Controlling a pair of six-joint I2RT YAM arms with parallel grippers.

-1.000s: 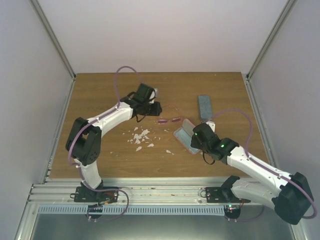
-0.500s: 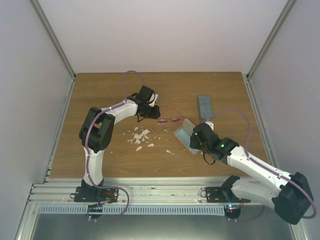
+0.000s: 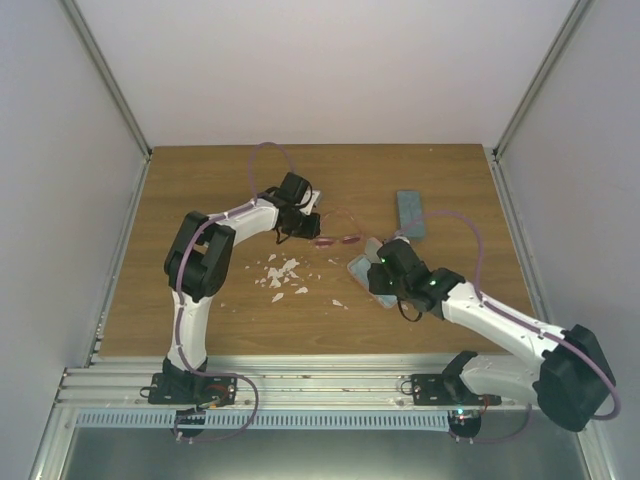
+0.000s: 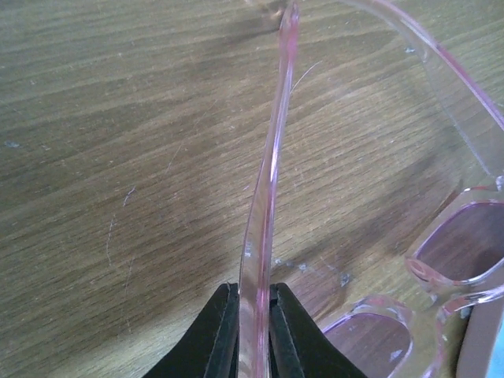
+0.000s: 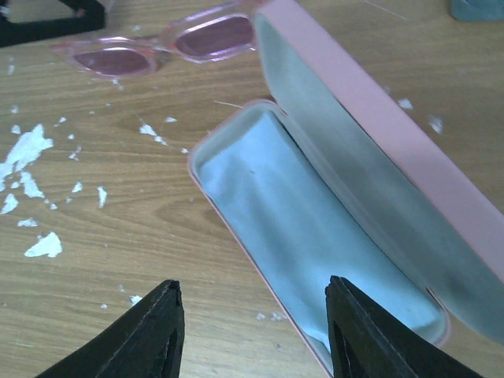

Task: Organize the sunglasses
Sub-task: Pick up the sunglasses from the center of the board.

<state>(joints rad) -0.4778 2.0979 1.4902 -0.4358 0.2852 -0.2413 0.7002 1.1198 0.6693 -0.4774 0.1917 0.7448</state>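
Note:
The pink-framed sunglasses (image 3: 340,238) with pink-tinted lenses (image 5: 169,43) lie unfolded on the wooden table, mid-centre. My left gripper (image 3: 305,222) is at their left end, and its two black fingers are shut on one thin temple arm (image 4: 264,197) close to the table; the gripper (image 4: 253,315) pinches it from both sides. The lenses (image 4: 465,248) lie to the right of that grip. My right gripper (image 3: 378,275) hangs open, its fingers (image 5: 253,295) astride the near edge of the open pink case (image 5: 378,118), touching nothing.
A light blue cloth (image 5: 315,213) lines the open case's lower half. A closed blue-grey case (image 3: 411,212) lies at the back right. White flakes (image 3: 280,272) are scattered on the wood left of the case. Walls enclose the table on three sides.
My left gripper has closed on the pink temple arm, and its elbow has swung inward. My right gripper has shifted a little left over the open case.

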